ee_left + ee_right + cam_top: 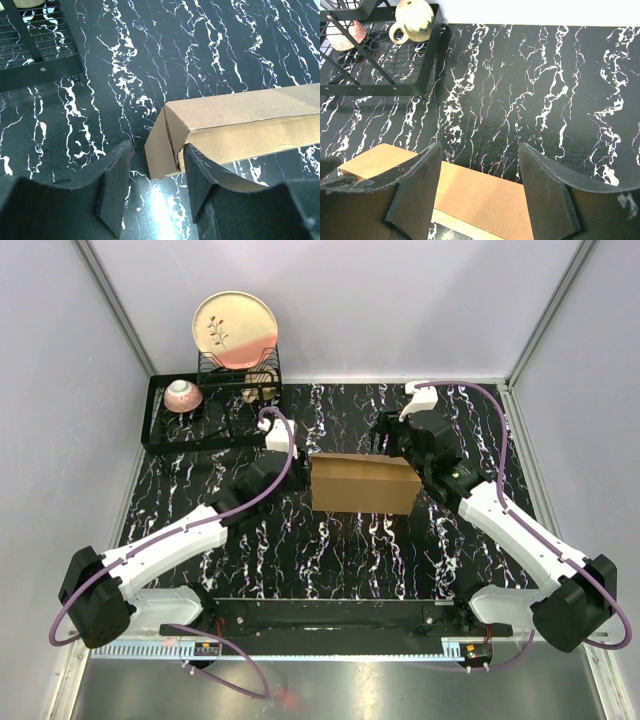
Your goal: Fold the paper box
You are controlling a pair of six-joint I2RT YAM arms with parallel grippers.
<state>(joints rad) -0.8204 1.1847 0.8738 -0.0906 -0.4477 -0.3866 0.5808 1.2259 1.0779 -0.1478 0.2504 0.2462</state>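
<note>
The paper box (363, 484) is a plain brown carton standing on the dark marbled table, mid-table. In the left wrist view its left end (172, 140) shows, with an end flap leaning outward and a slit beside it. My left gripper (152, 187) is open, its right finger (205, 175) close against the box's near corner, nothing held. My right gripper (479, 192) is open and hovers over the box's top face (485, 200) near its right end, nothing held. In the top view the left gripper (288, 462) is by the box's left end and the right gripper (402, 448) by its right end.
A black wire dish rack (215, 410) stands at the back left with a pink-and-cream plate (235, 330), a small pink bowl (183, 395) and a cream mug (415, 20). Grey walls close in the table on three sides.
</note>
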